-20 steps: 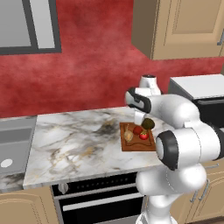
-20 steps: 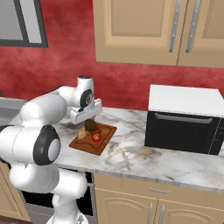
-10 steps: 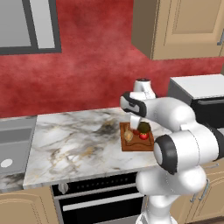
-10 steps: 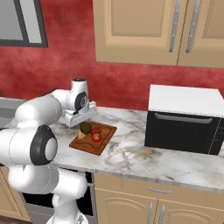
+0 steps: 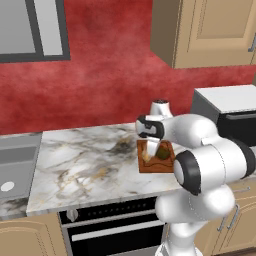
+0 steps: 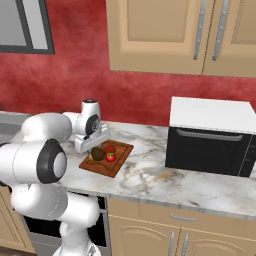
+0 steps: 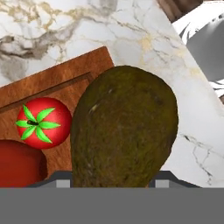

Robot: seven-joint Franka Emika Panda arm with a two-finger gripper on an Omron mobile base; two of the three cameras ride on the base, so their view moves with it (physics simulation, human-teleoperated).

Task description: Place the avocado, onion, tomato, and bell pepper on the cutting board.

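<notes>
The gripper (image 6: 89,150) hangs over the near-left part of the board (image 6: 120,162), and the avocado (image 7: 124,131) sits between its fingers, close up against the hand camera; the fingers themselves are hidden behind the fruit, so I cannot tell for certain whether they clamp it or have let go. In the right base view the avocado (image 6: 97,153) is just below the hand, above the board's left end. The tomato (image 6: 110,156), with its green cap up, lies on the board beside the avocado, and the pepper (image 6: 109,149) lies just behind it, touching or nearly so. In the hand view the tomato (image 7: 43,123) is left of the avocado and the pepper (image 7: 19,162) sits below it at the picture's edge. In the left base view the onion (image 5: 146,155) rests on the board (image 5: 155,165) at its left side, partly behind the hand. The board lies on the marble counter (image 6: 165,180), with a microwave (image 6: 212,135) well apart to the right
</notes>
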